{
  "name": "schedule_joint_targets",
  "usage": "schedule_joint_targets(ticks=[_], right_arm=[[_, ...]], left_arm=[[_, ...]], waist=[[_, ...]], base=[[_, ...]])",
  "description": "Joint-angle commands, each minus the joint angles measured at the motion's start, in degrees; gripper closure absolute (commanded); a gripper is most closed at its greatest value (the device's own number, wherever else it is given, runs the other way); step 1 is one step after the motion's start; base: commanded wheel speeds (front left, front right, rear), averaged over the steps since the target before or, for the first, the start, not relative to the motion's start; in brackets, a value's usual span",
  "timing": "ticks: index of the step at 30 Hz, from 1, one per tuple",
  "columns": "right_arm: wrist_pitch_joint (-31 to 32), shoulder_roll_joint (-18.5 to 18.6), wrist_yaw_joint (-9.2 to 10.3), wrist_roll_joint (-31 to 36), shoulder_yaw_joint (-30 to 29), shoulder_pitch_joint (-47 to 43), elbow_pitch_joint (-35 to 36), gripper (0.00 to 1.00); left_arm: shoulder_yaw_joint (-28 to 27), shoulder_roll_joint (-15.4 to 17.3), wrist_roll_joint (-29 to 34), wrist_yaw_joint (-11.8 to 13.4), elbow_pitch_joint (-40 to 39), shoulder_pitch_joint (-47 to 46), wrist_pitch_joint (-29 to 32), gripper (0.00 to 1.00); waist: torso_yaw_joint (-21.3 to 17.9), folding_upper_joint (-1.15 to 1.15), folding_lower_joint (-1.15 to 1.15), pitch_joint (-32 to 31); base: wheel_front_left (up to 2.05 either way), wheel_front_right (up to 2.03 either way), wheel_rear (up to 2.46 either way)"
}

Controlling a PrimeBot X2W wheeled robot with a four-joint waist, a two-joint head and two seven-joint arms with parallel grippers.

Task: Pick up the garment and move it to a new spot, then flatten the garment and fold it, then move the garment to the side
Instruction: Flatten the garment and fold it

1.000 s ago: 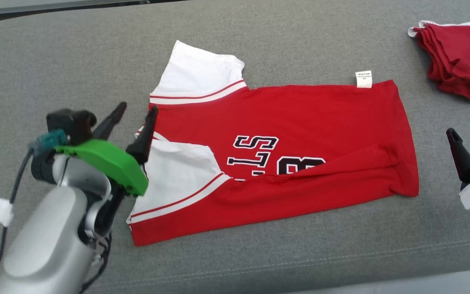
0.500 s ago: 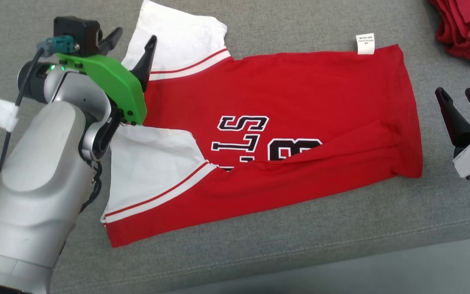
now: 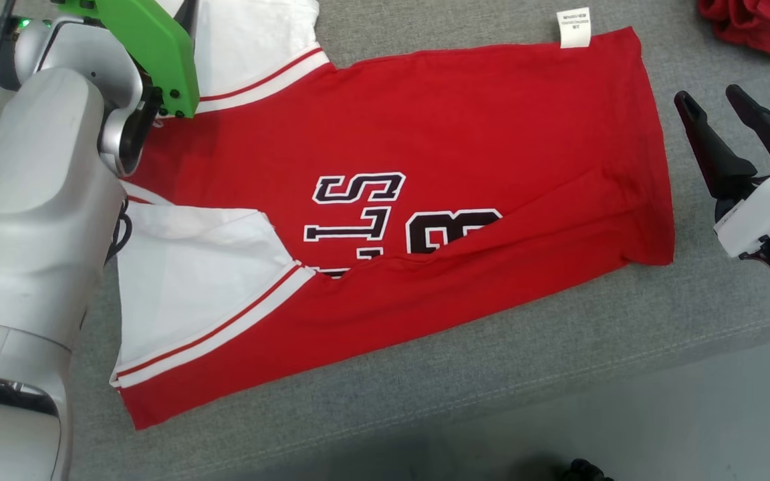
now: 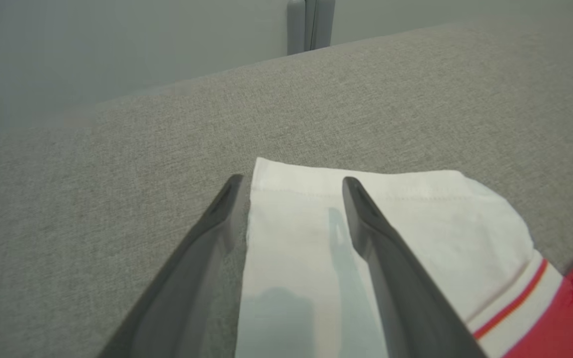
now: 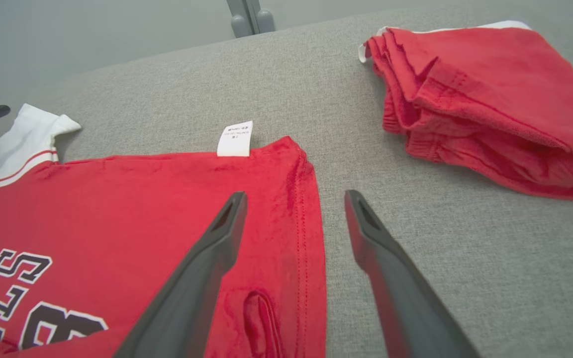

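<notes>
The garment (image 3: 438, 127), a red jersey with white sleeves and black lettering, lies spread on the grey cushion. Its near edge is folded up over part of the letters, and a white tag (image 3: 574, 27) sticks out at the far hem. My left gripper (image 4: 292, 183) is open and hovers over the far white sleeve (image 4: 416, 223), one finger on each side of the sleeve's left edge. My right gripper (image 3: 709, 95) is open just right of the garment's hem (image 5: 311, 209). In the right wrist view its fingers (image 5: 217, 238) straddle that hem.
A folded darker red cloth (image 5: 490, 99) lies at the far right of the cushion (image 3: 525, 347), and its corner (image 3: 759, 27) appears in the head view. The cushion's front edge runs along the bottom right, with floor (image 3: 659, 434) below it. My left forearm (image 3: 24, 200) covers the garment's left side.
The head camera has moved, shifting the whole picture. My left gripper has reached from the collar out over the far white sleeve. The right gripper stands a little nearer the hem. Both stay open.
</notes>
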State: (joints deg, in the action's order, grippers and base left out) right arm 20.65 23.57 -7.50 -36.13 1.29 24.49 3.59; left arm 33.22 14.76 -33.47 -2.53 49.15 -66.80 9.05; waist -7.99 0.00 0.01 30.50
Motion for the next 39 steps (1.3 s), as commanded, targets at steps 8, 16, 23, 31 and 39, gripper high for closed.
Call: schedule_joint_targets(ticks=[8, 16, 23, 31, 39], right_arm=[[-1.16, 0.34, 0.01, -0.88, 1.57, 0.17, 1.01, 0.00], [-2.08, 0.61, 0.02, -1.43, 2.75, 1.10, 0.77, 0.00], [-2.60, 0.96, 0.02, -1.78, 3.44, 1.60, 0.31, 0.00], [-3.14, 1.75, 0.01, -2.17, 3.76, 2.25, -0.02, 0.00], [1.13, 5.05, 0.01, -1.21, 6.63, 7.27, -1.60, 0.00]], left_arm=[[0.42, -0.03, 0.37, 0.02, 8.71, -5.28, 1.33, 0.00], [1.16, -0.21, 0.55, -0.10, 13.72, -8.52, 2.44, 0.00], [1.88, -0.28, 0.44, -1.22, 16.23, -9.75, 3.23, 0.26], [3.06, -0.20, 0.35, -2.61, 18.40, -10.19, 3.61, 1.00], [4.61, -0.35, -0.59, -4.61, 15.87, -11.25, 2.35, 1.00]], waist=[[-3.11, 0.00, -0.01, 1.85], [-4.16, 0.00, -0.01, 2.21], [-4.39, 0.00, -0.01, 2.49], [-4.09, 0.00, -0.01, 2.22], [-1.94, 0.00, -0.01, 0.53]], base=[[0.00, 0.00, 0.00], [0.00, 0.00, 0.00], [0.00, 0.00, 0.00], [0.00, 0.00, 0.00], [0.00, 0.00, 0.00]])
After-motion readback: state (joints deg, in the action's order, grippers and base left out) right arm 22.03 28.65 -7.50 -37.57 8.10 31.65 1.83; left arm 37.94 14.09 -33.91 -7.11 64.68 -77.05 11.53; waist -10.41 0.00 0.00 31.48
